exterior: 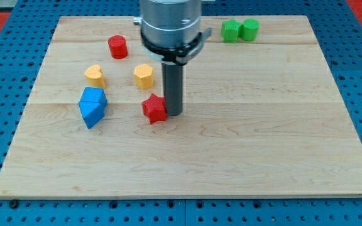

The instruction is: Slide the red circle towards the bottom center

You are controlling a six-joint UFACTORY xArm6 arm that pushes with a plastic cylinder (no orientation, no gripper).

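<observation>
My tip (173,113) touches the right side of a red star-like block (154,108) at frame centre. The red circle (117,46) stands upper left on the desk (263,138), well apart. No claw shows, so its state cannot be told.

Single view, raised in front of the wooden board (263,157), angled downward, whole board framed
</observation>
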